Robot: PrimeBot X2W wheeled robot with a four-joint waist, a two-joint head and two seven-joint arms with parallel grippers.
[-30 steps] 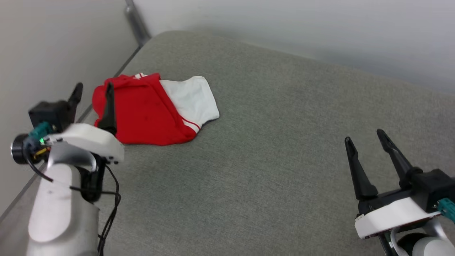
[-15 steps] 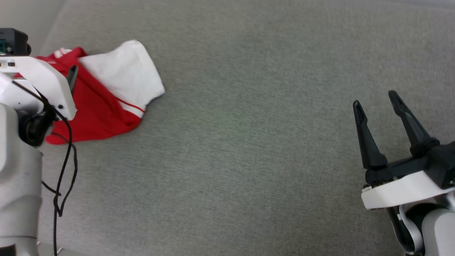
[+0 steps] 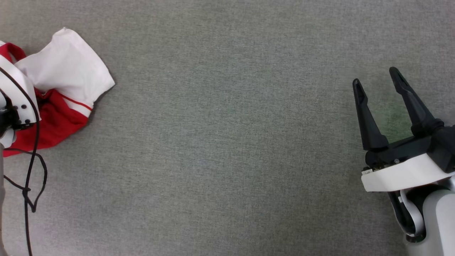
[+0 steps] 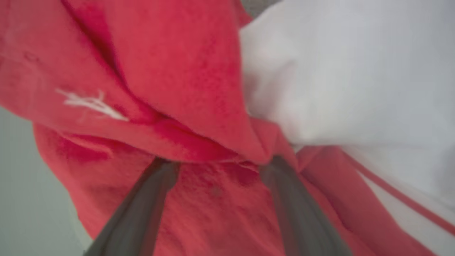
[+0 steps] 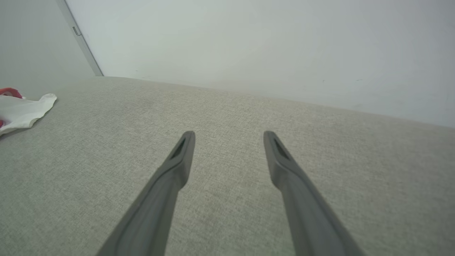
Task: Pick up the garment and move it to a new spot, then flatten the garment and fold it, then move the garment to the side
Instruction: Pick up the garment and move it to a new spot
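Soft, bright, even light fills every view. The shirt [image 3: 67, 67] casts just a thin dark shadow along its edge on the grey surface [image 3: 227, 142]. Head and right wrist views are sharp; the left wrist view is blurred, the shirt and the fingers [image 4: 142, 213] smeared.

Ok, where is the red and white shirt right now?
The red-and-white T-shirt lies bunched on the grey fabric surface at the head view's far left edge, the left gripper pushed into its red folds and the right gripper far across.
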